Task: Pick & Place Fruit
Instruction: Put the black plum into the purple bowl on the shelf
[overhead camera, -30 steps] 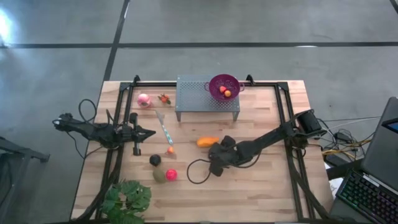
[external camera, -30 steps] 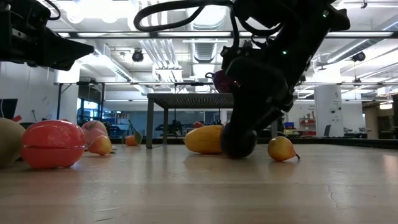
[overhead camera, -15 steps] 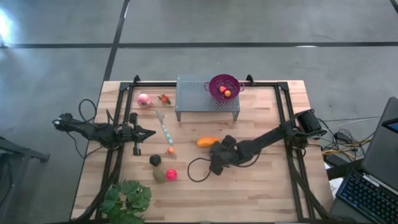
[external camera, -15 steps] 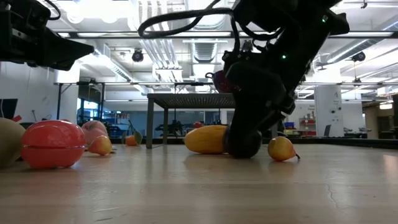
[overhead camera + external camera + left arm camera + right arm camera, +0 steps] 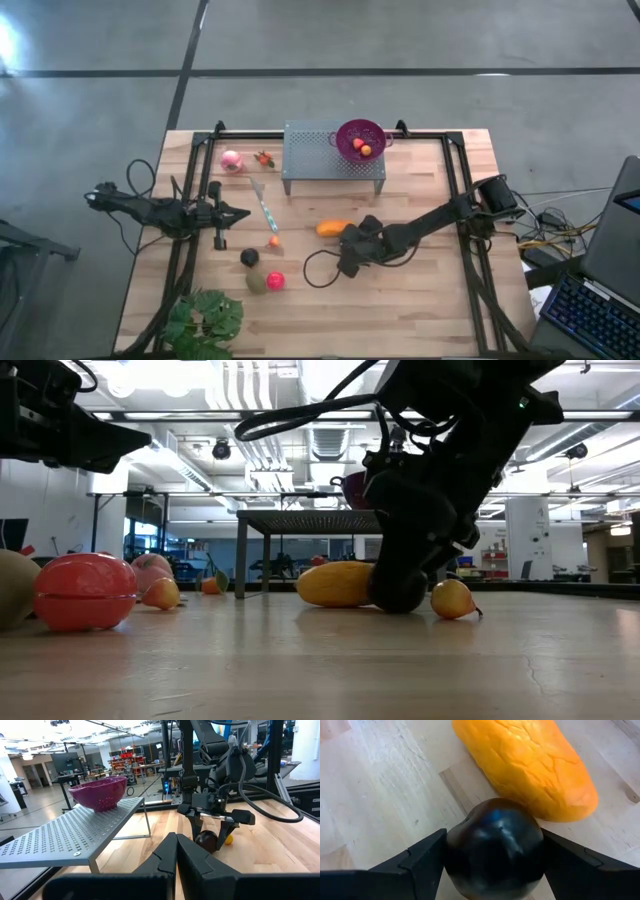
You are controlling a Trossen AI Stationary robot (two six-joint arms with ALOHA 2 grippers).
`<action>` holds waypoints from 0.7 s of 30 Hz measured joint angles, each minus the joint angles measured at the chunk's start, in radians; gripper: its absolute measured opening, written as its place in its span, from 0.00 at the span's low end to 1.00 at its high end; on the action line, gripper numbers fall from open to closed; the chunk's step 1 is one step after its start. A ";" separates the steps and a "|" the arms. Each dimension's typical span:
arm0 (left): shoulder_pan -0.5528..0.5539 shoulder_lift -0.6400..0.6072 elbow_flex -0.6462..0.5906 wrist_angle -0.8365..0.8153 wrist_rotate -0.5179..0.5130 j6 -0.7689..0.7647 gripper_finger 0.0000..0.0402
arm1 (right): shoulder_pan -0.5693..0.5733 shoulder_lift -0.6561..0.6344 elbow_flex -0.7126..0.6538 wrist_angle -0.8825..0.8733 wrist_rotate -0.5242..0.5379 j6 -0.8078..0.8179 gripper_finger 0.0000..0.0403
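Note:
My right gripper (image 5: 350,245) slants down at mid-table, its fingers against a dark purple-black ball (image 5: 494,851) that rests on the wood against the elongated orange piece (image 5: 333,228). A small yellow pear-shaped piece (image 5: 454,599) lies just beyond the ball. Toward the left lie a pink ball (image 5: 231,160), a red ball (image 5: 275,281), an olive-green piece (image 5: 257,283), a second dark ball (image 5: 249,258) and a tiny orange bit (image 5: 273,241). My left gripper (image 5: 243,212) waits shut and level at the table's left, with nothing in it. My right gripper pinches the dark ball's two opposite sides (image 5: 451,851) between its two fingers. The fingers (image 5: 420,857) slant down from the table's right side. The ball's underside (image 5: 398,607) rests on the wood, and its far side touches the orange piece (image 5: 535,805).
A purple perforated bowl (image 5: 360,140) with two small fruit pieces stands on a perforated metal stand (image 5: 310,160) at the far middle. A slim knife-like thing (image 5: 264,208) lies left of centre. A leafy plant (image 5: 205,322) sits at the near left corner. Bare wood lies near right.
My right gripper and the dark ball between its fingers have shifted a little along the table toward the right edge. The ball stays on the wood beside the orange piece.

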 joint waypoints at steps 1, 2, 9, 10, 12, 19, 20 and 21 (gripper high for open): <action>0.000 0.000 0.000 0.000 0.000 0.000 0.03 | 0.000 0.000 0.000 0.000 0.000 0.000 0.69; 0.000 0.000 0.000 0.000 0.000 0.000 0.03 | 0.000 0.000 0.000 0.000 0.000 0.000 0.70; 0.000 0.000 0.000 0.000 0.000 0.000 0.03 | 0.000 0.000 -0.002 -0.006 -0.010 -0.004 0.72; 0.000 0.000 0.000 0.000 0.000 0.000 0.03 | 0.000 0.000 -0.002 -0.008 -0.011 -0.006 0.71; 0.000 0.000 0.000 0.000 0.000 0.000 0.03 | -0.001 -0.005 -0.002 -0.009 -0.029 -0.009 0.69; 0.000 0.000 0.000 0.000 0.000 0.000 0.03 | 0.000 -0.042 0.010 -0.037 -0.132 -0.062 0.69; 0.000 0.000 0.000 0.000 0.000 0.000 0.03 | 0.000 -0.048 0.015 -0.038 -0.135 -0.074 0.70; 0.000 0.000 0.000 0.000 0.000 0.000 0.03 | 0.000 -0.059 0.020 -0.040 -0.146 -0.086 0.71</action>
